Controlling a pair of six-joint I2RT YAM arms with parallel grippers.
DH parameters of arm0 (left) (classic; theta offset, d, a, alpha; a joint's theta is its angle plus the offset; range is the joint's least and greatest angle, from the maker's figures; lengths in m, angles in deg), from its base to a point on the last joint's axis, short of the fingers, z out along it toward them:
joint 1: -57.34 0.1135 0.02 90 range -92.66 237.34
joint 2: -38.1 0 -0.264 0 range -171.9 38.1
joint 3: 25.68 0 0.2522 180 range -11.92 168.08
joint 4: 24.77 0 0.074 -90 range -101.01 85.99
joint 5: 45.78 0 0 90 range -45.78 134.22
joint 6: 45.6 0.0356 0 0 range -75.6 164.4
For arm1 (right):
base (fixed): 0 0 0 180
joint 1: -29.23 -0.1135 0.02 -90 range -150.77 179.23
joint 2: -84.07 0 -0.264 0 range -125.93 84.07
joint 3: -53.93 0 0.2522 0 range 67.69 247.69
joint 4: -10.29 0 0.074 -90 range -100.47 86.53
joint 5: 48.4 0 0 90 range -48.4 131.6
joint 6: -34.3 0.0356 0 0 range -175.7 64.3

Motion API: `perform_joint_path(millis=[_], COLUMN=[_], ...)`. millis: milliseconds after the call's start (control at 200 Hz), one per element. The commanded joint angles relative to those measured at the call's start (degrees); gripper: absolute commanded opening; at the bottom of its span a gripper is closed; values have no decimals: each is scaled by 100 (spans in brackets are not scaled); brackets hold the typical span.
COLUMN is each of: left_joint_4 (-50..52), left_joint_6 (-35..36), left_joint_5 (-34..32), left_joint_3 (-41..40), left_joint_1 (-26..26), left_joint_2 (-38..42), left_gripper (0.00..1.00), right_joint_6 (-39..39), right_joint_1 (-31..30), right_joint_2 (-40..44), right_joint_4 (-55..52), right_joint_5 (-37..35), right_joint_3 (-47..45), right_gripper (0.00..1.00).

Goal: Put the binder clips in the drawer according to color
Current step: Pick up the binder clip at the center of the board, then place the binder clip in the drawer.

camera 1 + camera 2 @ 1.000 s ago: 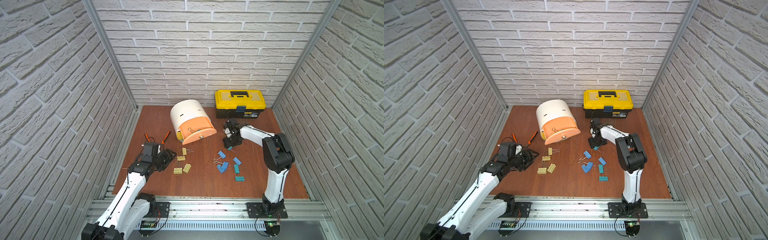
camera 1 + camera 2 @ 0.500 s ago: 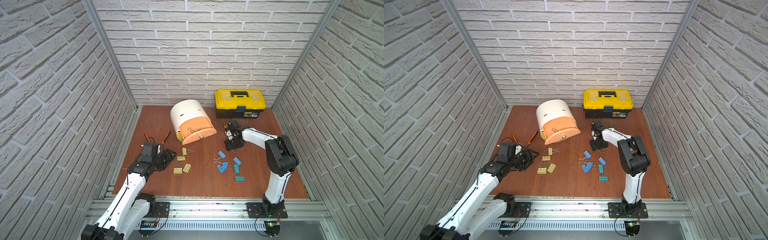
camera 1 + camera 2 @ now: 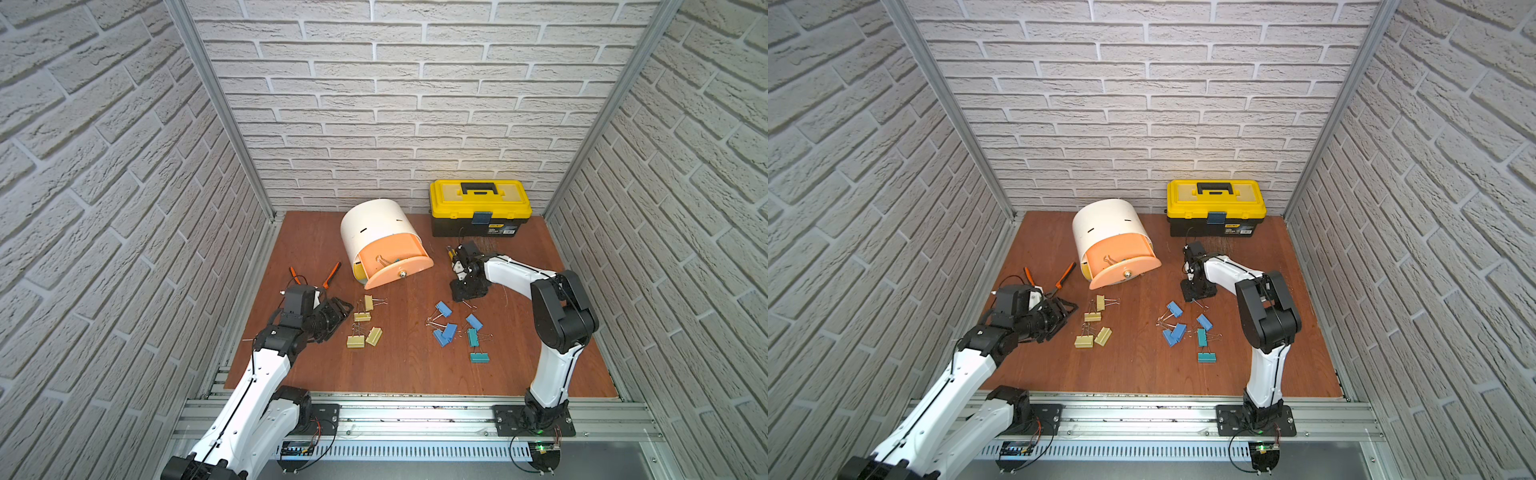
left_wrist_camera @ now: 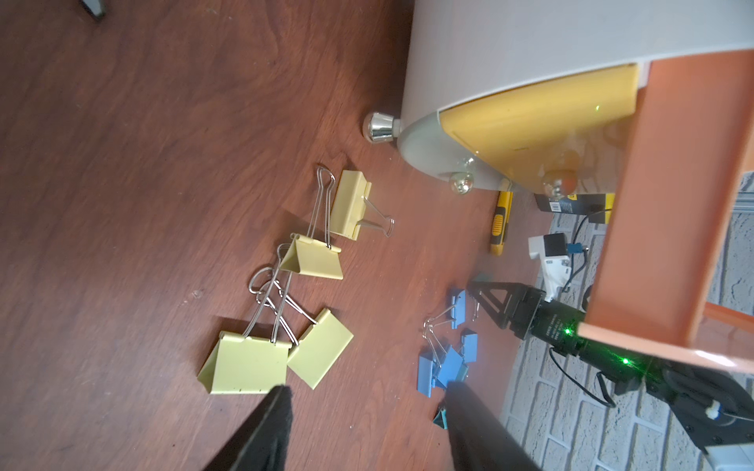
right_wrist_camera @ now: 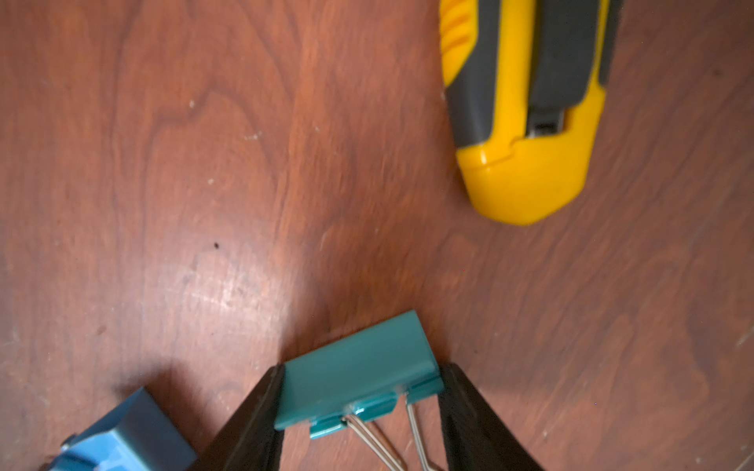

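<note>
The left gripper (image 3: 338, 309) hovers well above the board beside the pale yellow clips (image 3: 362, 328), its fingers (image 4: 269, 424) spread and empty. The drawer (image 3: 386, 249) cabinet stands behind them, its peach tray pulled out. The clips are judged light, rigid and smooth; grasp across the flat sides, clear of the wire handles. The right gripper (image 5: 361, 391) points down at the board, pinching a teal clip (image 5: 359, 379) across its body, near the blue clips (image 3: 446, 328).
</note>
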Motion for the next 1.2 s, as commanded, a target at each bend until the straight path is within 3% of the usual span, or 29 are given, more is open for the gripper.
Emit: perform_joint_path(millis=[0,290,605,880,1195], left_joint_4=[-150,-195,-186,-319,-423], left_joint_6=[50,166,417,515,516], left_joint_5=[36,78,190,453,579], left_joint_3=[-11,428,1314,1928,2115], left_joint_1=[35,35,39,48,46], left_joint_2=[37,-194,-606,-881,-918], left_gripper=[65,65,65,65,65], right_joint_6=[116,247,220,467,386], right_joint_1=[-25,-36,-119,-603,-1534], right_joint_2=[461,1223,1682,1470,435], right_joint_4=[-274,-784,-1511,-1655,-1795], right_joint_5=[-91,-167,95,399,588], right_joint_3=[-34,407,1960,3339,5176], right_gripper=[47,47,47,47,47])
